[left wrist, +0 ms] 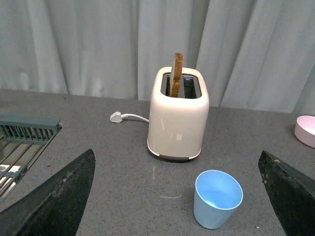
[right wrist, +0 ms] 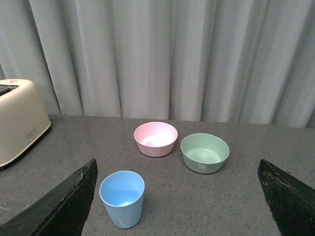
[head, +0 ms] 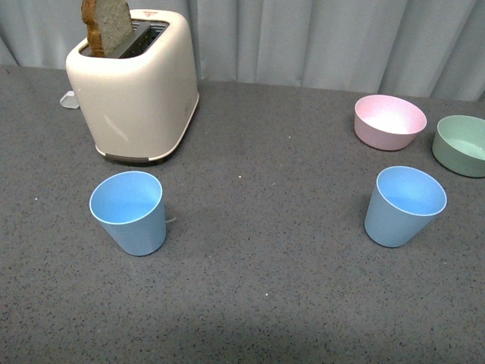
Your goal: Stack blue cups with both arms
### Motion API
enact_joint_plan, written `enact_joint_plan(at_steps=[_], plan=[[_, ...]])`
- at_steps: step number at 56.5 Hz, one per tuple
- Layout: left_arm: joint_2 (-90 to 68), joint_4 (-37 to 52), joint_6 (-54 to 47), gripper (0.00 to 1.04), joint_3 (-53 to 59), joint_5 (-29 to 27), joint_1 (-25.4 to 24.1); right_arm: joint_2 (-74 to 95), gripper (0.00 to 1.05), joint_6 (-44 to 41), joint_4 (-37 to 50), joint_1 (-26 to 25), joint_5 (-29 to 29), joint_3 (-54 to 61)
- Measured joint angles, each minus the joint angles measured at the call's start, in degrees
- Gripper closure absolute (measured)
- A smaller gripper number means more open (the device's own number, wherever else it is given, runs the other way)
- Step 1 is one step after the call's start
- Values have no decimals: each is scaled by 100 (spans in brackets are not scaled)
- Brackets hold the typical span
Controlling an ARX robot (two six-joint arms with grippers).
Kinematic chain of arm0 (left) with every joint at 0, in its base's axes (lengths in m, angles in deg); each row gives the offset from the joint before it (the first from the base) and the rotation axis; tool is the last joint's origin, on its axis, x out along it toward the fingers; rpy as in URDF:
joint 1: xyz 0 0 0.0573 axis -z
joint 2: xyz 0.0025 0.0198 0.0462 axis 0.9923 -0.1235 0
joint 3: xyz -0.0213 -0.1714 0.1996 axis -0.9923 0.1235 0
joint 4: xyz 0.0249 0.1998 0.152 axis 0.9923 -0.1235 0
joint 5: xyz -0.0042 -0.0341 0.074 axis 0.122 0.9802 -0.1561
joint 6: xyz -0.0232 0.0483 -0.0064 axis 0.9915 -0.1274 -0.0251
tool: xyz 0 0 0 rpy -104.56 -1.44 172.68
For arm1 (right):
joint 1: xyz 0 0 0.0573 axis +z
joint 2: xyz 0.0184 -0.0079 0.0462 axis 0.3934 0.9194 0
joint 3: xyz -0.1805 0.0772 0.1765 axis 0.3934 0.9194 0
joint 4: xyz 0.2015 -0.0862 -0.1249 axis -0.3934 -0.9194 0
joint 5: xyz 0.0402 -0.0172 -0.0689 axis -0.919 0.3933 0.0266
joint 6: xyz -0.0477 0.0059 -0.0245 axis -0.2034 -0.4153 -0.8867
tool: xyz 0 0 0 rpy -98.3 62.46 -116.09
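Note:
Two light blue cups stand upright and apart on the grey table. The left cup (head: 129, 211) is in front of the toaster; it also shows in the left wrist view (left wrist: 217, 198). The right cup (head: 403, 205) stands near the bowls; it also shows in the right wrist view (right wrist: 122, 197). Neither arm shows in the front view. My left gripper (left wrist: 179, 196) is open and empty, its black fingers (left wrist: 54, 201) wide apart, back from the left cup. My right gripper (right wrist: 179, 201) is open and empty, back from the right cup.
A cream toaster (head: 136, 87) with a slice of bread (head: 106, 26) stands at the back left, its plug (left wrist: 116, 117) behind it. A pink bowl (head: 389, 121) and a green bowl (head: 462, 145) sit at the back right. A grey rack (left wrist: 24, 135) shows in the left wrist view.

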Motion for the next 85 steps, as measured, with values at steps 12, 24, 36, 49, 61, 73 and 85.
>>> enact_joint_plan(at_steps=[12,24,36,49,61,73,85], plan=[[0,0,0,7,0,0,0,0,10,0,0,2,0,0],[-107,-251,129,7,-72,-466,131,0,10,2,0,0,0,0],[-1495,-833,813,7,-369,-1858,546,0,10,0,0,0,0,0],[-4240,946,1180,7,-935,-903,299,0,10,0,0,0,0,0],[-7622,1169,1193,7,-2356,293,483,0,10,0,0,0,0,0],[-8950,850,1290,7,-3270,372,619,0,10,0,0,0,-2,0],[-9602,588,1318,7,-3768,339,750,-2,10,0,0,0,0,0]])
